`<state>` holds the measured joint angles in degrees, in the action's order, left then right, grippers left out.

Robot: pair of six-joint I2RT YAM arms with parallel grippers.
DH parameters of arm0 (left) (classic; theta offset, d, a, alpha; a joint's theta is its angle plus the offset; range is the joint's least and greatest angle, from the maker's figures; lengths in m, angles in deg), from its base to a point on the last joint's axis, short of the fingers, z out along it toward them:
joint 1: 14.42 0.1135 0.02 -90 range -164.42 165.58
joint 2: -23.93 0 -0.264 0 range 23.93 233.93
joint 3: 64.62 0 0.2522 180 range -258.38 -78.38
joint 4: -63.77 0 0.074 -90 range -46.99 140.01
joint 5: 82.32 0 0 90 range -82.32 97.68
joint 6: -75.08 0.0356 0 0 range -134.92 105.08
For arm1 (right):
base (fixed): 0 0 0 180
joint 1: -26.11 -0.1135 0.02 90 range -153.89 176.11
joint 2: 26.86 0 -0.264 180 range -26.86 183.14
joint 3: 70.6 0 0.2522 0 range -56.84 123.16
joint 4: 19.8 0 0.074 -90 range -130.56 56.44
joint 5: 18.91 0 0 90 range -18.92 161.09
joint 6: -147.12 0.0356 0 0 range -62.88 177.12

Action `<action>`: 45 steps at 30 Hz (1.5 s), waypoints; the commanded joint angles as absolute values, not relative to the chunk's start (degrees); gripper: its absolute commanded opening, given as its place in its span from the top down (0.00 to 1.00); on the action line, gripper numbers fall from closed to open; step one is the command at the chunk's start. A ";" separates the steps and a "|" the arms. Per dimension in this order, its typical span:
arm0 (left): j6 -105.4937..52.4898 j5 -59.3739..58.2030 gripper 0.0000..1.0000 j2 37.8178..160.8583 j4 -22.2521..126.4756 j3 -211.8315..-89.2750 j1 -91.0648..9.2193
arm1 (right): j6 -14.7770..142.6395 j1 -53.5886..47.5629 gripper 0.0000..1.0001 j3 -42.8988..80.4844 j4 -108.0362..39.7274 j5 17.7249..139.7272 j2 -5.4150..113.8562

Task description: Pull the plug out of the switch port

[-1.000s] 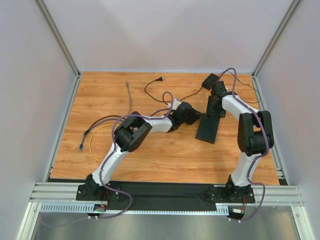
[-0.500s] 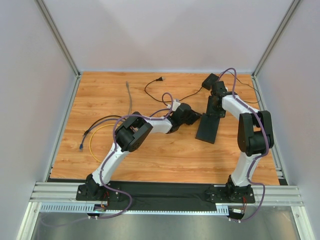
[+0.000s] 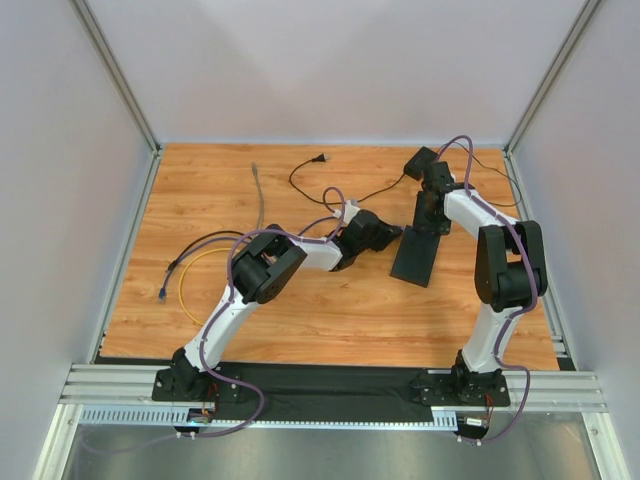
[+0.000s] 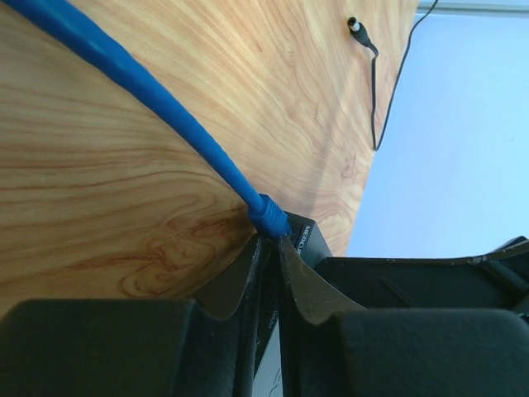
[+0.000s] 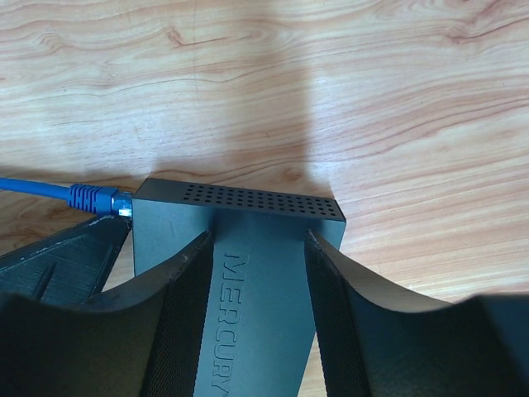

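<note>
The switch (image 3: 415,258) is a flat black box lying on the wooden table, marked MERCURY in the right wrist view (image 5: 169,227). A blue cable ends in a blue plug (image 4: 269,217) seated in a port at the switch's corner (image 4: 310,241); the plug also shows in the right wrist view (image 5: 92,198). My left gripper (image 3: 392,237) reaches in from the left, its jaws nearly closed (image 4: 270,238) with the tips beside the plug right at the port. My right gripper (image 3: 430,222) is open (image 5: 258,236), its fingers spread over the switch's top face at the far end.
A small black power-adapter brick (image 3: 420,160) lies behind the switch, its thin cord running to a plug (image 3: 320,158). A grey cable (image 3: 258,190) lies at the back left. Black and yellow cables (image 3: 200,255) loop at the left. A black cord (image 4: 376,83) lies beyond the switch.
Almost nothing: my left gripper has closed. The switch and my right arm have stayed in place.
</note>
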<state>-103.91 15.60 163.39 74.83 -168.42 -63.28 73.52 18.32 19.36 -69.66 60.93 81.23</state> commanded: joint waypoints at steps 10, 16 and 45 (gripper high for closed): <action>-98.51 17.70 0.95 161.83 74.79 -163.46 -61.36 | 72.50 18.29 0.50 19.53 -71.70 60.45 85.02; -98.06 18.40 0.95 160.95 75.40 -162.15 -61.09 | 72.67 18.29 0.50 19.10 -71.53 61.06 84.67; -106.77 11.80 0.48 166.14 62.93 -172.69 -62.85 | 71.97 17.85 0.52 20.50 -72.49 60.98 86.52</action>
